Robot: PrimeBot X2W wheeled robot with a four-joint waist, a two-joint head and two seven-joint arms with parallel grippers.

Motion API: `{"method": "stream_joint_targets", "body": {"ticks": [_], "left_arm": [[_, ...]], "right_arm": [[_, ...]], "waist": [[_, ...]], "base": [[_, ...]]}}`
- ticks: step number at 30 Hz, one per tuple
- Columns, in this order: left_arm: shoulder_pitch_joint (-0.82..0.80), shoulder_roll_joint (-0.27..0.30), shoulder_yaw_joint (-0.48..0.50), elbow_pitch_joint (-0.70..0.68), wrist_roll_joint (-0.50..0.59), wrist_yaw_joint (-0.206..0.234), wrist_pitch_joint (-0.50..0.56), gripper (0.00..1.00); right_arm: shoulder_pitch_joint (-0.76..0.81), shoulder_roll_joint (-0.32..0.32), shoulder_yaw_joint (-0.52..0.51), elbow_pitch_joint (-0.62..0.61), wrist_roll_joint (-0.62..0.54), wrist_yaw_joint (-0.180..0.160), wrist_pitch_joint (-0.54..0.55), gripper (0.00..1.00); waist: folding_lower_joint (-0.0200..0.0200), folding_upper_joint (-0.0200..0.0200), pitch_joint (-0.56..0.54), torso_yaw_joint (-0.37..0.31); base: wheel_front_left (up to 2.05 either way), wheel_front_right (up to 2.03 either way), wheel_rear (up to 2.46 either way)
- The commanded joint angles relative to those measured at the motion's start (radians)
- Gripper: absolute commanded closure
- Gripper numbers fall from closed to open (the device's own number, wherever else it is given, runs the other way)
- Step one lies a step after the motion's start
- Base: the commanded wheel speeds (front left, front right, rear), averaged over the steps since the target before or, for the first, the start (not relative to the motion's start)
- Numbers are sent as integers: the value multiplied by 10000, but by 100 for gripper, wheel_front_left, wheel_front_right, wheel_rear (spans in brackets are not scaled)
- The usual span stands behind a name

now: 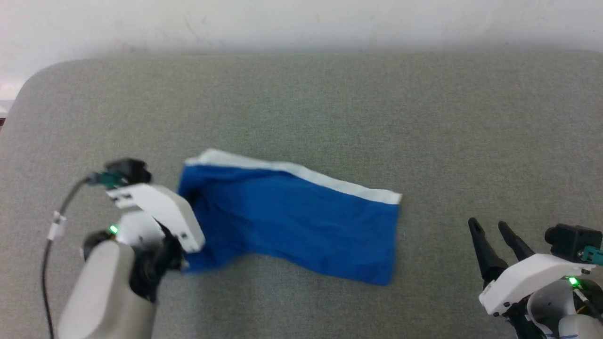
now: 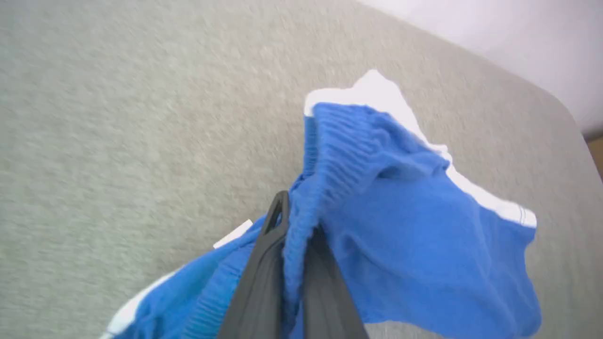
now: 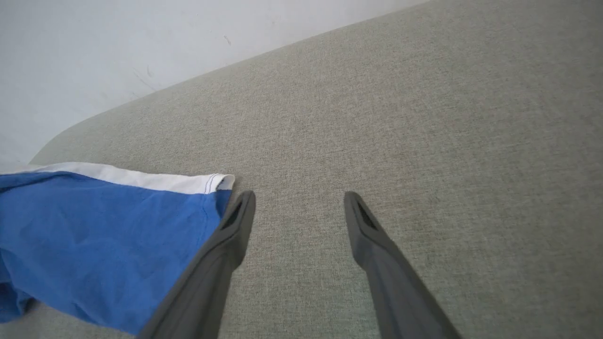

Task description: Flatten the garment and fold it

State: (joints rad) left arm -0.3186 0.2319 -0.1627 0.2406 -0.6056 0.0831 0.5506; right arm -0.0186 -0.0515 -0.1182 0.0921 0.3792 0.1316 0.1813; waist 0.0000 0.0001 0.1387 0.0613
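Garment point(image 1: 292, 221) runs left-right mid-frame; left gripper point(image 2: 297, 235) clamped on its left end, right gripper point(image 1: 488, 227) spread, empty, near its right end.

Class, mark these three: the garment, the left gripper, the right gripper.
garment point(image 1: 301, 226): head view, blue middle panel.
left gripper point(image 2: 299, 221): left wrist view, between jaw tips pinching the garment.
right gripper point(image 3: 299, 197): right wrist view, between open jaw tips.

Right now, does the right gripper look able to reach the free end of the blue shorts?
Probably yes. The right gripper is open beside the hem end of the shorts, with bare grey surface between them and nothing in the way.
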Motion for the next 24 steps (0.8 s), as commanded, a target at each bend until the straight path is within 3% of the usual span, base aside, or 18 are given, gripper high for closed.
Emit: {"method": "stream_joint_targets", "body": {"ticks": [1,4,9,10,11,12,19,24], "left_arm": [[-475,116,316,18,172,240,-527,100],[-778,230,578,485,451,596,-1107,100],[-634,227,596,2027,304,708,-777,100],[-601,176,656,2262,193,704,-763,90],[-587,131,718,2419,99,692,-800,22],[-592,85,807,2514,-1,673,-905,0],[-317,-214,2181,1682,-1147,283,-2622,0],[662,-213,2721,396,-1081,-44,-4238,0]], "right_arm": [[-163,13,76,-41,21,-9,-61,0],[-266,13,204,-68,16,-9,-55,0],[-390,13,365,-71,40,-9,-94,0],[-389,13,369,-63,48,-9,-110,0],[-379,13,372,-55,54,-9,-124,0],[-363,13,366,-51,58,-9,-138,0],[-325,13,521,-317,49,-9,-125,0],[-434,13,962,-864,-2,-9,322,0]], "waist": [[0,-1,46,-7],[0,-1,142,-93],[0,-1,272,-287],[0,-1,274,-303],[0,-1,272,-310],[0,-1,270,-304],[0,-1,97,-220],[0,-1,55,-57]], "base": [[0,0,0],[0,0,0],[0,0,0],[0,0,0],[0,0,0],[0,0,0],[0,0,0],[0,0,0]]}}
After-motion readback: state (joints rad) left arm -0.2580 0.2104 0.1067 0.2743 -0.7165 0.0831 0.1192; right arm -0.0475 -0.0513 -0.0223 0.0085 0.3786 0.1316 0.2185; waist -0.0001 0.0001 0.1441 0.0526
